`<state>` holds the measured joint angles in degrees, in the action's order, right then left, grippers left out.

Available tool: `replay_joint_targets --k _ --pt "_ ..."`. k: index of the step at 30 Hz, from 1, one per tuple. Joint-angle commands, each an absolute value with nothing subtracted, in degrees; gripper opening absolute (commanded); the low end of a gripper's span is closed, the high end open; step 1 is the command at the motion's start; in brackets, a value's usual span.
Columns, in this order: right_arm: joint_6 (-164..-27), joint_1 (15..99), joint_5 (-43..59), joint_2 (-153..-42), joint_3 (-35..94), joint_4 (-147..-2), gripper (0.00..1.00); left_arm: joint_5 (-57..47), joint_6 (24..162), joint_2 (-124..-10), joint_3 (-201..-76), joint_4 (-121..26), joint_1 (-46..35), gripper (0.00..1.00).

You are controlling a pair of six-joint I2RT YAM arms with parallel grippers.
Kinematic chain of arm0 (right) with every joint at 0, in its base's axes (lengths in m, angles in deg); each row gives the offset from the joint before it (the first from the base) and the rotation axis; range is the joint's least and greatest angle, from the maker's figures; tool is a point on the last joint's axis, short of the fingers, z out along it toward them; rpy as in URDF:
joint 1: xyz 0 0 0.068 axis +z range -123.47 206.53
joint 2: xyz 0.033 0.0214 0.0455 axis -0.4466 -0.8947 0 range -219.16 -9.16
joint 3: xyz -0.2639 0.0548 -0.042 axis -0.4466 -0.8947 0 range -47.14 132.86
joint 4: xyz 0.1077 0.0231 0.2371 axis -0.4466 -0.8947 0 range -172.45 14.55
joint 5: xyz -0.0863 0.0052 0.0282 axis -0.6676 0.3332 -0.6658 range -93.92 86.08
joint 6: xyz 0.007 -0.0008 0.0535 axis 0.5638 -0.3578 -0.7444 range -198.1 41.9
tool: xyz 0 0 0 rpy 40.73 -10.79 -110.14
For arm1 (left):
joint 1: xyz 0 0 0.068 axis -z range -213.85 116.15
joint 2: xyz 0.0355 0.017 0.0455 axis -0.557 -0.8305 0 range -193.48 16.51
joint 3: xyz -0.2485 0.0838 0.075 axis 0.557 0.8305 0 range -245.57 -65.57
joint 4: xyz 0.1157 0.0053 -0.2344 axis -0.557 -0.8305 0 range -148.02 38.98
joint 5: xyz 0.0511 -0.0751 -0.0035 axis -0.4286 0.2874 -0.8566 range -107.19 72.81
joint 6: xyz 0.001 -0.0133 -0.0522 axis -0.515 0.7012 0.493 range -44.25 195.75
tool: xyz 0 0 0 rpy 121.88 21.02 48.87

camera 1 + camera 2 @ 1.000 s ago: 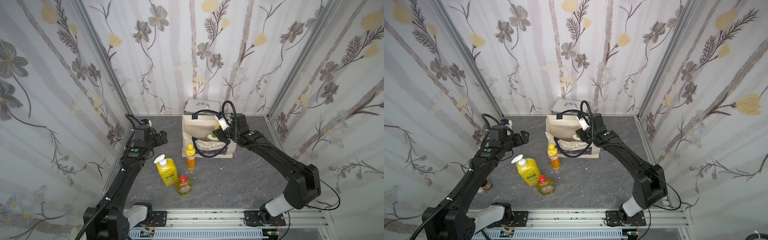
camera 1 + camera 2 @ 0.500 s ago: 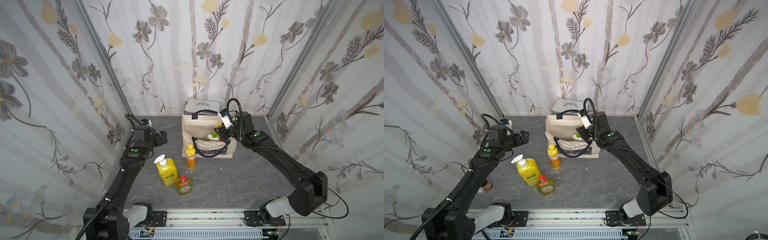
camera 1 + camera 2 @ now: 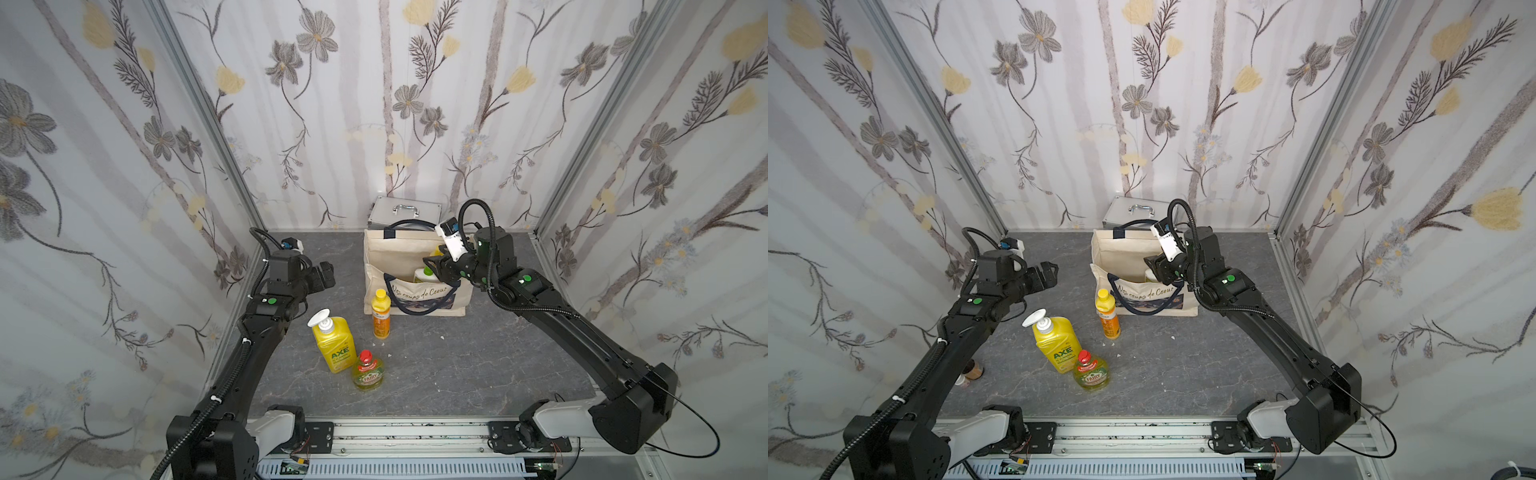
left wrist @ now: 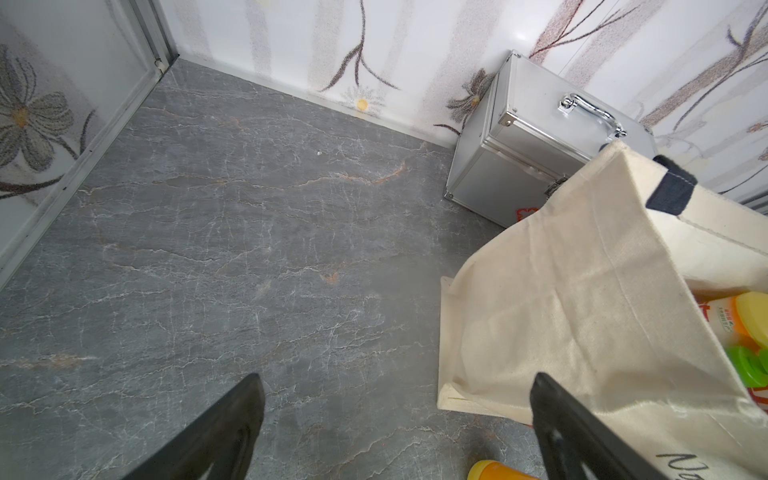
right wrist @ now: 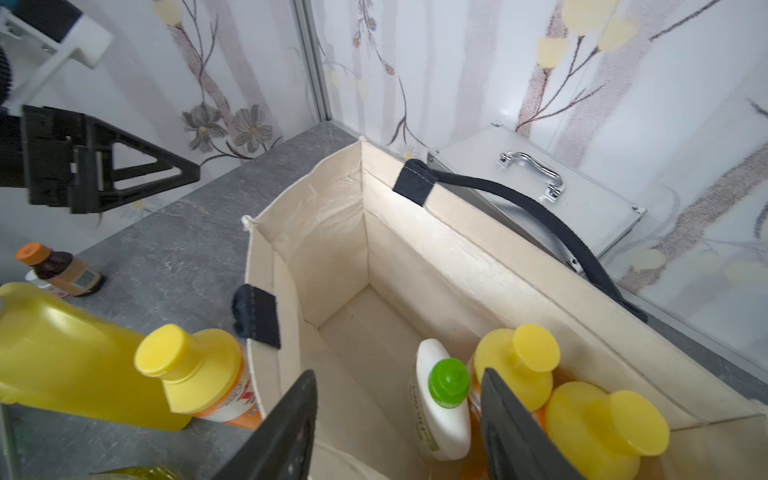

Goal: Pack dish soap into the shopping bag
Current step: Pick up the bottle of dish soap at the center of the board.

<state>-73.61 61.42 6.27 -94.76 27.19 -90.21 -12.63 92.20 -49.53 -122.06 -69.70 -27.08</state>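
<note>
The cream shopping bag (image 3: 386, 253) (image 3: 1121, 249) stands open at the back of the table. Inside it are a white green-capped bottle (image 5: 440, 399) (image 3: 424, 274) and two orange yellow-capped bottles (image 5: 519, 361) (image 5: 602, 428). My right gripper (image 5: 397, 374) (image 3: 432, 264) hangs open over the bag's mouth; the white bottle stands free between its fingers. Outside the bag stand an orange bottle (image 3: 380, 313) (image 3: 1108, 313), the yellow AXE pump bottle (image 3: 332, 347) (image 3: 1057, 345) and the red-capped Fairy bottle (image 3: 368, 372) (image 3: 1091, 372). My left gripper (image 4: 397, 378) (image 3: 328, 274) is open and empty, left of the bag.
A silver metal case (image 3: 405, 212) (image 4: 540, 158) sits behind the bag against the back wall. A small brown bottle with an orange cap (image 5: 62, 270) (image 3: 971, 370) stands by the left wall. Flowered walls close in three sides.
My right gripper's jaws have widened over the bag and the right arm has shifted slightly rightward. The white bottle stays in the bag. The left arm has not moved.
</note>
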Motion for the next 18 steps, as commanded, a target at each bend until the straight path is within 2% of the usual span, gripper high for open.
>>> replay_joint_targets --k 1,8,18 --pt "-74.8 64.1 5.0 -92.5 26.6 -88.0 0.61 -13.0 92.1 -49.4 -122.0 -69.1 -27.1 1.00" --pt "-76.6 68.9 4.6 -89.4 24.2 -86.8 0.63 -12.8 92.2 -49.5 -122.1 -69.0 -27.1 1.00" --pt "-78.6 77.7 12.5 -90.0 17.8 -79.0 0.63 -13.2 92.1 -49.1 -122.1 -69.3 -27.1 1.00"
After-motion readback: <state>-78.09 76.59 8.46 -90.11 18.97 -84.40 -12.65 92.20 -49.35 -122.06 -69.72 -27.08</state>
